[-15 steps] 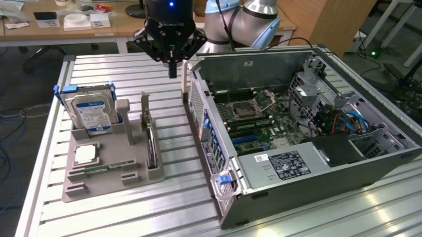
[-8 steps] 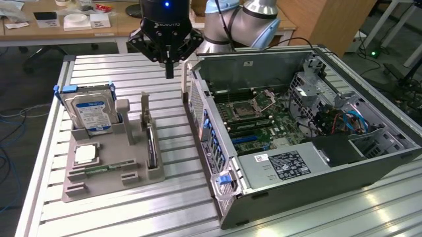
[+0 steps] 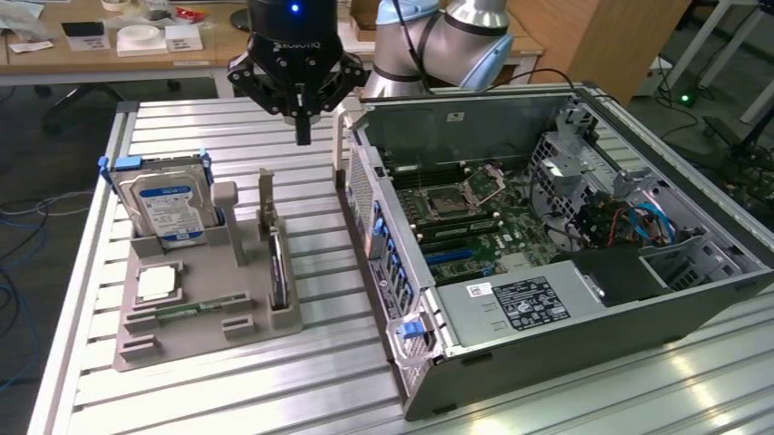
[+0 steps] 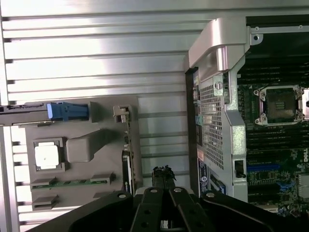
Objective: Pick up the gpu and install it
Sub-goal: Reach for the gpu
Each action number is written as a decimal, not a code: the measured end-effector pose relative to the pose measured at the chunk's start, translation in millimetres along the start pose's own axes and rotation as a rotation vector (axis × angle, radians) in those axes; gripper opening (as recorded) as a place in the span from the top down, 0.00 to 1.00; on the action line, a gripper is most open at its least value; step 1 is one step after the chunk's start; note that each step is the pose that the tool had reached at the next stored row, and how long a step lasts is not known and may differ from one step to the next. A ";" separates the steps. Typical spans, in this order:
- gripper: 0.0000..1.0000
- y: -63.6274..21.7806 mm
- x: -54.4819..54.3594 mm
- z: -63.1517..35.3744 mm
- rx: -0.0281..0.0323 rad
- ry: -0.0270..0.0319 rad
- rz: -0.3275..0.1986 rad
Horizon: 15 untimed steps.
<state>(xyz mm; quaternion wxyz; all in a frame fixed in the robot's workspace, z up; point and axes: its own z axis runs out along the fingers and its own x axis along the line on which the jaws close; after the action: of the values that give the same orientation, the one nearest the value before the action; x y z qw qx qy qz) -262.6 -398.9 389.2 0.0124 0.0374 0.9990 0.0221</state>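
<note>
At the exterior view's left, a grey tray (image 3: 199, 272) holds a hard drive (image 3: 169, 207) and, on edge along the side nearer the case, the gpu (image 3: 277, 272). The gripper (image 3: 303, 136) hovers above the table (image 3: 217, 118), fingers together and empty, beside the open computer case (image 3: 568, 349).

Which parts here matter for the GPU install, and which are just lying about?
Job: thin dark GPU card on edge in grey holder; open grey metal computer case; black gripper, shut.
Lying about: silver hard drive with blue-white label; square silver processor chip; narrow green memory stick.
</note>
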 end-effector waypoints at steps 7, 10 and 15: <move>0.89 -0.6 7.4 0.0 0.0000 0.0000 0.000; 0.89 -0.8 10.7 0.0 0.0000 0.0000 0.000; 0.89 -1.2 16.3 0.0 0.0000 0.0000 0.000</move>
<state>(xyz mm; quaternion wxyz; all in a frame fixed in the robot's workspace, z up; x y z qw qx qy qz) -278.9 -398.9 388.8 0.0124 0.0374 0.9990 0.0221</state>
